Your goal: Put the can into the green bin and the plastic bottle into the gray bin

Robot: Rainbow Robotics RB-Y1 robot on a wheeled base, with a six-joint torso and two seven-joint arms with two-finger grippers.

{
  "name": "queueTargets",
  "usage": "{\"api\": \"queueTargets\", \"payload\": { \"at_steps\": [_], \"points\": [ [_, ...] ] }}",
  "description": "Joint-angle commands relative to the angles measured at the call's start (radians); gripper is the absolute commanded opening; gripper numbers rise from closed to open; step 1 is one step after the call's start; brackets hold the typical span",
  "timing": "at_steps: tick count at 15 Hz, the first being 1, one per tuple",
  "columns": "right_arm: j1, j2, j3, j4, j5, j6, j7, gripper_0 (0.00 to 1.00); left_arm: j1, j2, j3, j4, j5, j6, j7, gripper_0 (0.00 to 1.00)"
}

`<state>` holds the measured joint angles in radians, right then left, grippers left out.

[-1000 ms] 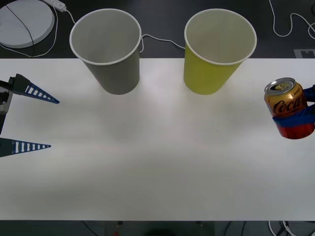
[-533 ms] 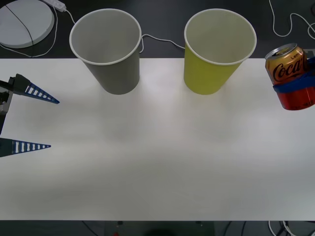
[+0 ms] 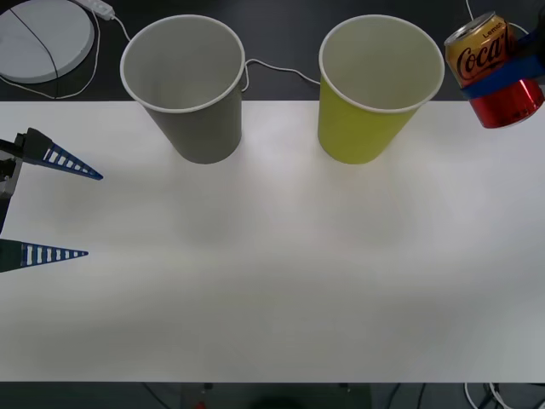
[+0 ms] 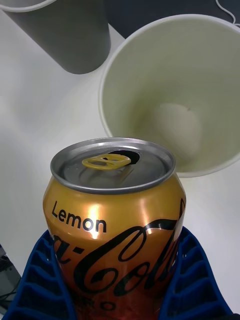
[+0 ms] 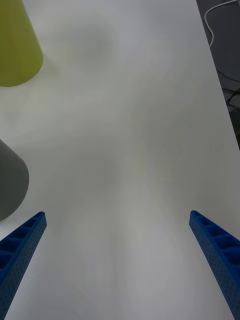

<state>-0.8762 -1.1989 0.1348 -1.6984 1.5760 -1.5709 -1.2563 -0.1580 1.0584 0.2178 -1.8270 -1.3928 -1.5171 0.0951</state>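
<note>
Blue ribbed fingers of your right gripper (image 3: 511, 77) are clamped around the can (image 3: 491, 64), holding it raised off the table (image 3: 272, 281) and tipped slightly, pull tab up. Just beyond the gripper's tips stands the green bin (image 4: 175, 95), its mouth open, with the gray bin (image 3: 183, 85) farther past it. Your left gripper (image 3: 47, 204) hangs spread wide over the table's left edge, well apart from both bins.
</note>
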Motion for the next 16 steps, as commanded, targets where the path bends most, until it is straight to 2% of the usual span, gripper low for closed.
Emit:
{"api": "queueTargets", "payload": {
  "at_steps": [1, 4, 9, 12, 16],
  "points": [
    [-0.148, 0.048, 0.124, 0.095, 0.070, 0.000, 0.000, 0.00, 0.000, 0.000, 0.000, 0.000, 0.000, 0.000, 0.000, 1.00],
    [-0.256, 0.116, 0.210, 0.194, 0.150, 0.000, 0.001, 0.00, 0.000, 0.000, 0.000, 0.000, 0.000, 0.000, 0.000, 1.00],
    [-0.403, 0.217, 0.336, 0.407, 0.210, 0.000, 0.001, 0.00, 0.000, 0.000, 0.000, 0.000, 0.000, 0.000, 0.000, 1.00],
    [-0.463, 0.317, 0.339, 0.514, 0.329, 0.003, 0.029, 0.00, 0.000, 0.000, 0.000, 0.000, 0.000, 0.000, 0.000, 1.00],
    [-0.507, 0.412, 0.338, 0.608, 0.430, 0.051, 0.051, 0.00, 0.000, 0.000, 0.000, 0.000, 0.000, 0.000, 0.000, 1.00]
  ]
}}
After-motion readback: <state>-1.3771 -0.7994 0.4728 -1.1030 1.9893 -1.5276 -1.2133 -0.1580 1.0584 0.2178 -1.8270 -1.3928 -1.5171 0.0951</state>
